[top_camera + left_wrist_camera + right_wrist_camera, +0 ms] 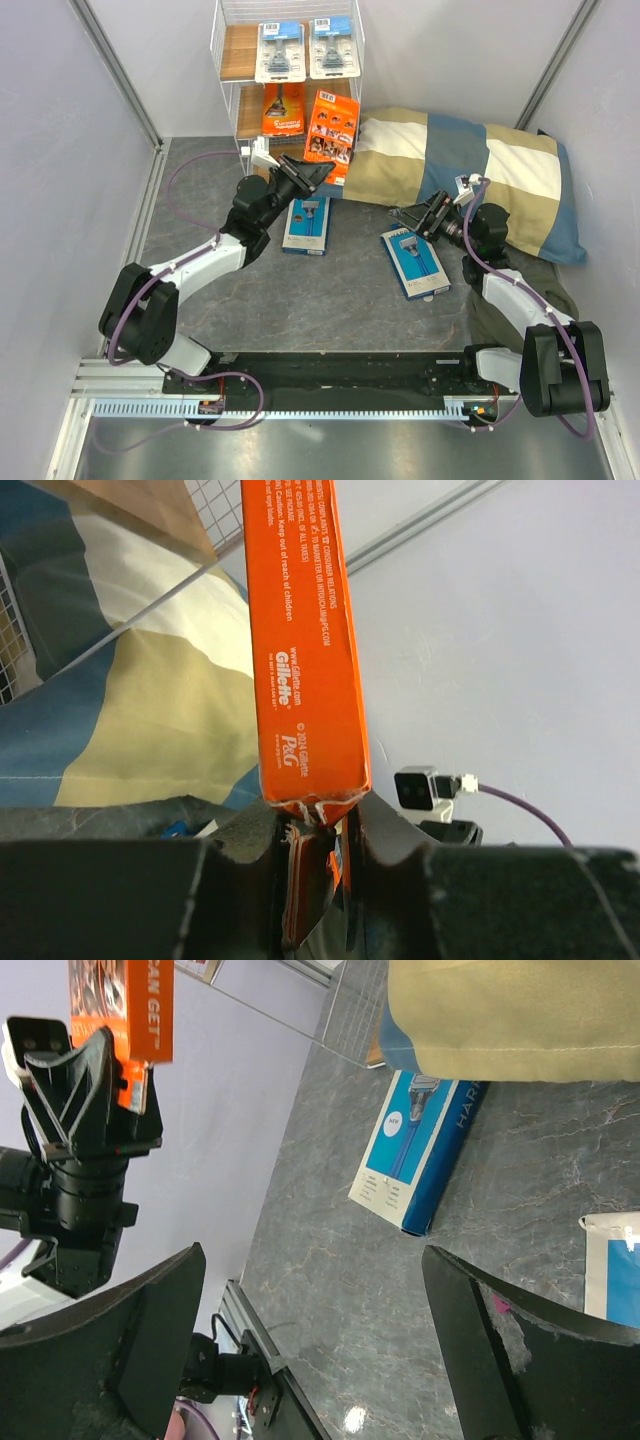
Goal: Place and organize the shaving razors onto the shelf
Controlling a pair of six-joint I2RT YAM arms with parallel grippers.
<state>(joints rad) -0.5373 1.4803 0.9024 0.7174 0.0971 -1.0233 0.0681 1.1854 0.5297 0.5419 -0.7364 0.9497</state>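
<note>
- shelf [238, 55]: blister packs [280, 50] on top tier, orange pack [284, 108] on middle tier.
- left gripper [316, 172] reaches toward shelf front, clamped on second orange pack [333, 125] at its bottom edge, pack upright.
- right gripper [408, 220] low beside pillow [480, 165], jaws wide, empty.
- blue boxes [306, 224] flat on table [350, 300].

Six razor packs are counted in all. Two clear blister packs with blue tops are seen: the left blister pack [280, 50] and the right blister pack [331, 45]. Two orange ones are counted: the shelved orange pack [284, 108] and the held orange pack [333, 125]. Two blue boxes are counted on the bench [250, 300]: the left blue box [306, 224] and the right blue box [414, 263]. One shelf [238, 55] is seen, with three wooden tiers in view, and one checked pillow [470, 170]. Two claws are counted: the left claw [320, 172] and the right claw [405, 222].
</note>
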